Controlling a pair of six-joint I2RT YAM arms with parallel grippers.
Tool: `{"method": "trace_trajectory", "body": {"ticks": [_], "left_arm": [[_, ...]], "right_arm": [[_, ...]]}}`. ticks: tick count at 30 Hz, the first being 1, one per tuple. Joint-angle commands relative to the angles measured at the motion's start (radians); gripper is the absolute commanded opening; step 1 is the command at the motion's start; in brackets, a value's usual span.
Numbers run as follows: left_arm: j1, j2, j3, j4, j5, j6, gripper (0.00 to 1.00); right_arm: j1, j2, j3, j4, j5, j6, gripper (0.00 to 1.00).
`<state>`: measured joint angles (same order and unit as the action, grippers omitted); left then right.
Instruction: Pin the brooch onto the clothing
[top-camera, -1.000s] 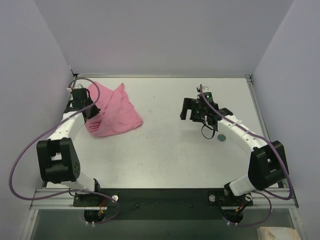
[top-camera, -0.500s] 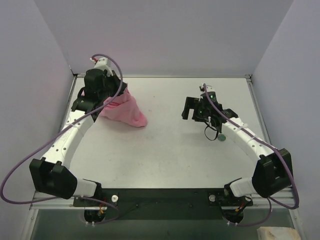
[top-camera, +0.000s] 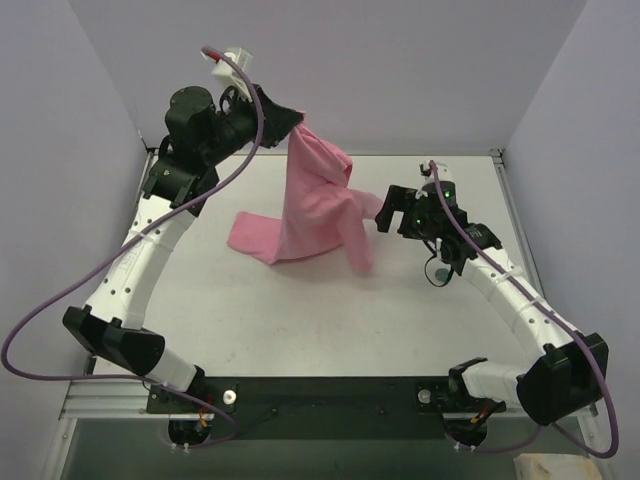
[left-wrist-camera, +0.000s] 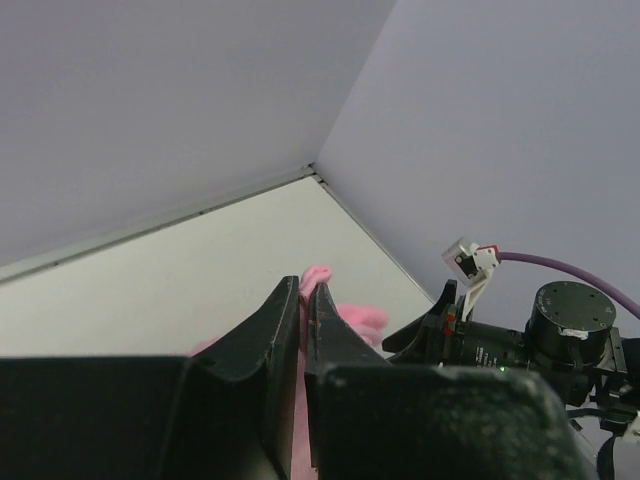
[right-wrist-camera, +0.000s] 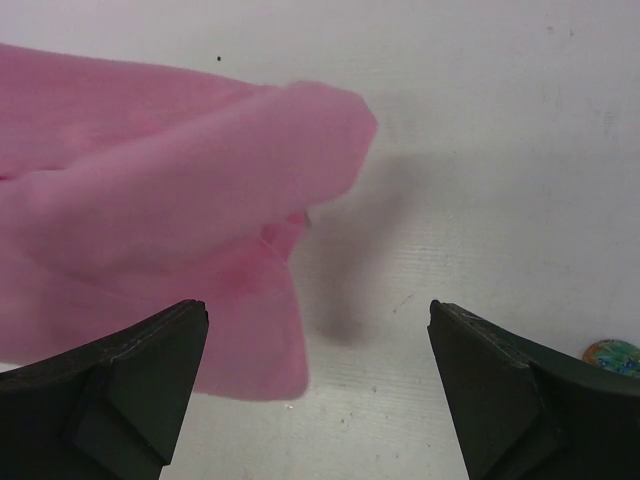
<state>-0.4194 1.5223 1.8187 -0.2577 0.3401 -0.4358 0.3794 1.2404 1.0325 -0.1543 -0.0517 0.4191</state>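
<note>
From above, my left gripper (top-camera: 291, 124) sits in the upper left of the frame, pinched shut on one end of the pink T-shirt (top-camera: 315, 205). The cloth hangs from there with its long axis running down the frame to the white table (top-camera: 330, 320), and one flap lies out toward the left. My right gripper (top-camera: 384, 212) is just beside the shirt's right-hand fold. In my left wrist view, my fingers (left-wrist-camera: 282, 320) meet at bottom centre with pink fabric squeezed between them. My other arm (left-wrist-camera: 555, 330) is at lower right. In my right wrist view my jaws stand wide apart and hold nothing. The shirt fills the upper left, its rounded end pointing right. The brooch (right-wrist-camera: 612, 355) lies on the table at the lower right edge, well apart from the cloth.
</note>
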Motion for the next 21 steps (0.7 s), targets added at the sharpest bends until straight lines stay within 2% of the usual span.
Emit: {"method": "trace_trajectory", "body": {"ticks": [1,7,11,14,15,17,19,21], "left_arm": [[-0.015,-0.075,0.057,0.077,0.045,-0.011,0.0],[-0.019,-0.194,-0.044,0.156,0.07,-0.029,0.0],[-0.018,-0.267,-0.169,0.164,0.007,-0.008,0.0],[-0.018,-0.347,-0.333,0.146,-0.056,-0.007,0.0],[-0.018,-0.373,-0.437,0.138,-0.123,-0.006,0.0],[-0.016,-0.462,-0.539,0.109,-0.2,-0.004,0.0],[-0.013,-0.56,-0.67,0.077,-0.345,-0.007,0.0],[-0.012,-0.626,-0.74,0.031,-0.458,-0.018,0.0]], "right_arm": [[-0.01,-0.085,0.024,-0.022,0.018,0.003,1.0],[-0.011,-0.14,0.043,-0.025,-0.004,0.001,1.0],[-0.011,-0.147,0.043,-0.025,-0.005,-0.002,1.0],[-0.01,-0.133,0.029,-0.025,-0.02,-0.005,1.0],[-0.01,-0.124,0.023,-0.025,-0.026,-0.005,1.0],[-0.007,-0.111,0.011,-0.022,-0.051,-0.005,1.0],[0.003,-0.087,-0.012,-0.019,-0.069,-0.003,1.0],[0.021,-0.053,-0.029,-0.014,-0.097,-0.002,1.0]]}}
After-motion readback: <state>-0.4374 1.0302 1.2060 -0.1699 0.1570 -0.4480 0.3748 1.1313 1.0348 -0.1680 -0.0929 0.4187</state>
